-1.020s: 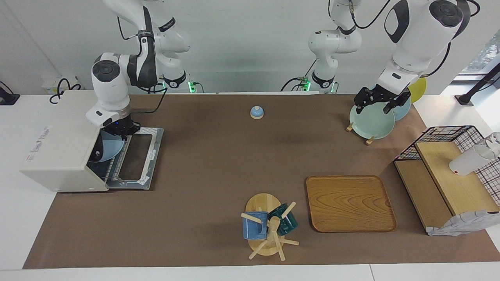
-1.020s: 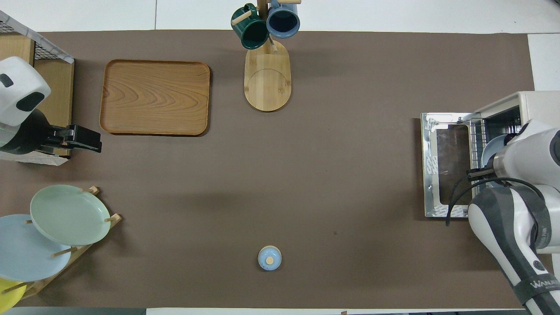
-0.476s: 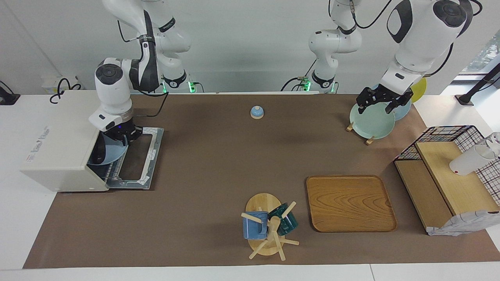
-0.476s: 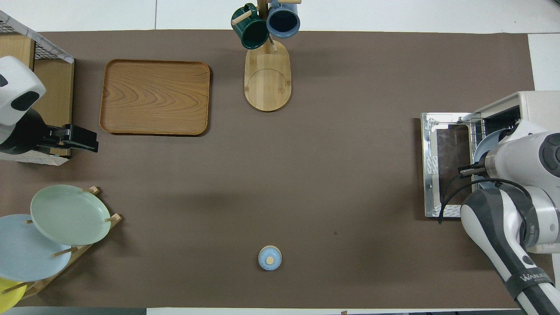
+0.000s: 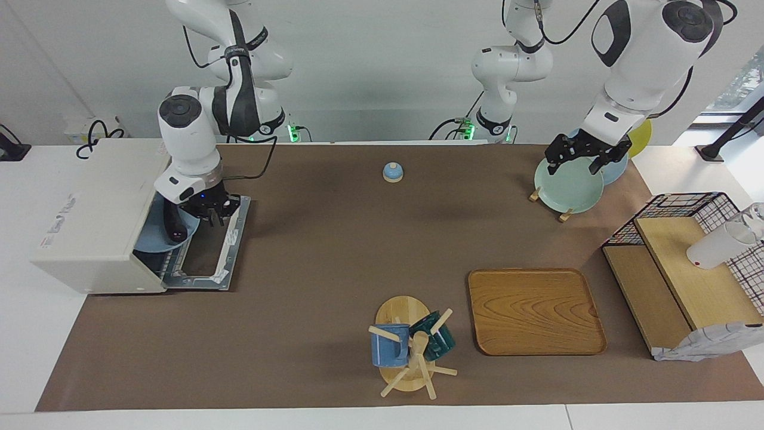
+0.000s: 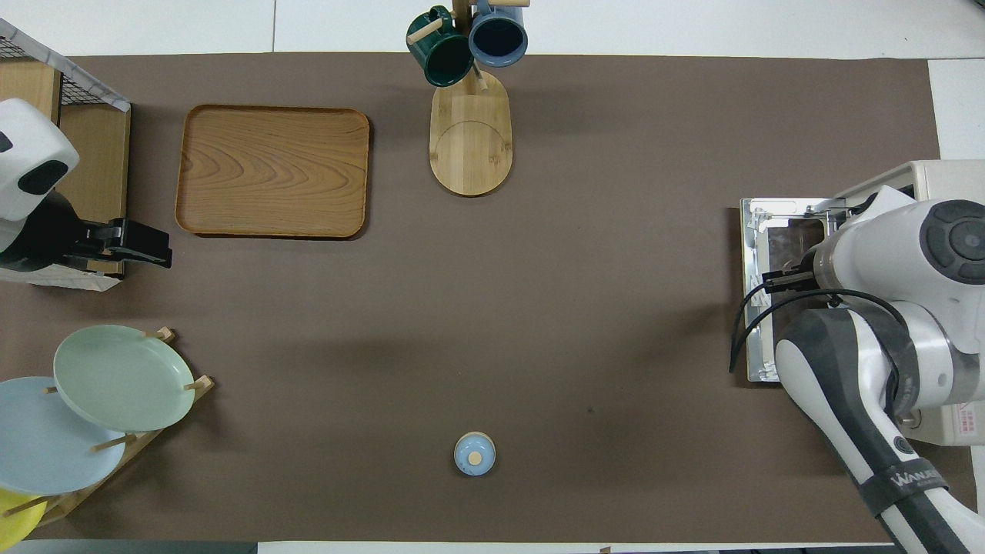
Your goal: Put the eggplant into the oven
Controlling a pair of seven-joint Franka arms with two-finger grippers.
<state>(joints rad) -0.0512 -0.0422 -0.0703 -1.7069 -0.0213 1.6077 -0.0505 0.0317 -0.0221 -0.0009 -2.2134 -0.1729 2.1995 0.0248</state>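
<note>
The off-white oven (image 5: 89, 209) stands at the right arm's end of the table, and its glass door (image 5: 206, 248) lies open and flat. A light blue plate (image 5: 152, 242) sits on the rack in the oven mouth. The dark eggplant (image 5: 172, 223) lies on that plate. My right gripper (image 5: 218, 214) is nearly closed and empty, just above the open door in front of the oven mouth. In the overhead view my right arm covers the plate and the eggplant, and only the oven (image 6: 943, 181) and its door (image 6: 777, 246) show. My left gripper (image 5: 574, 162) is open and waits over the plate rack.
A green plate (image 5: 567, 186) stands in the rack under the left gripper. A small blue bell (image 5: 392, 172) sits near the robots at mid table. A wooden tray (image 5: 535, 310), a mug tree (image 5: 412, 349) and a wire-and-wood shelf (image 5: 680, 269) stand farther from the robots.
My right gripper has drawn out of the oven mouth to above the open door. The eggplant is still on the plate but has moved toward the door. The left gripper has barely moved.
</note>
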